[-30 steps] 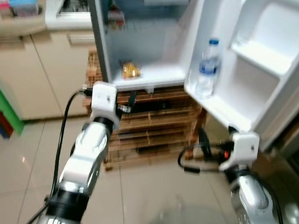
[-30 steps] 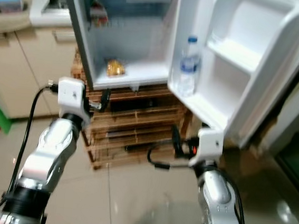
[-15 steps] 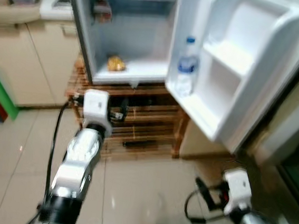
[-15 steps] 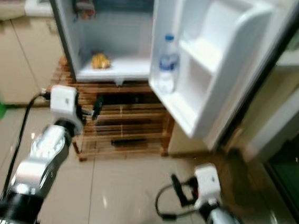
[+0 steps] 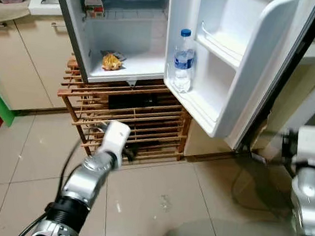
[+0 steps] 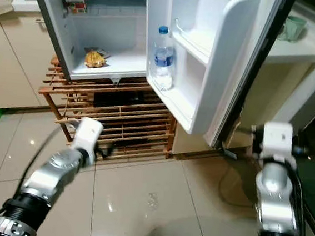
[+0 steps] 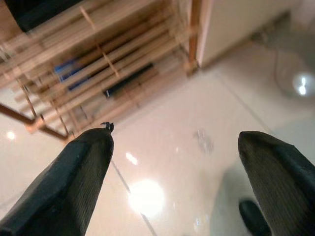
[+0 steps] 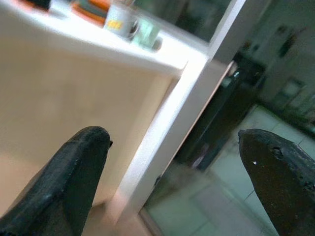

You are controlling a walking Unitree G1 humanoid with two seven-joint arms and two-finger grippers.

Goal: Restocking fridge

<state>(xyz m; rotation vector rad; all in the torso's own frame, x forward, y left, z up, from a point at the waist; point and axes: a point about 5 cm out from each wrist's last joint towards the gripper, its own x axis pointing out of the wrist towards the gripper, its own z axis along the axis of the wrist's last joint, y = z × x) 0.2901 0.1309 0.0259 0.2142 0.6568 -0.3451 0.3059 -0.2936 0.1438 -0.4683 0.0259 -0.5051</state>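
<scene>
Plastic water bottle [image 5: 183, 62] stands in fridge door [image 5: 229, 63], well above left claw [image 7: 172, 162].

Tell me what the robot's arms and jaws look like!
Both arms are shiny silver tubes. The left arm has a black ribbed ring near the bottom, a white boxy block at the wrist, and a black cable looping beside it. The right arm has the same white block and black cables. Each gripper has two long black fingers with a rough, finely ridged surface and rounded tips.
</scene>
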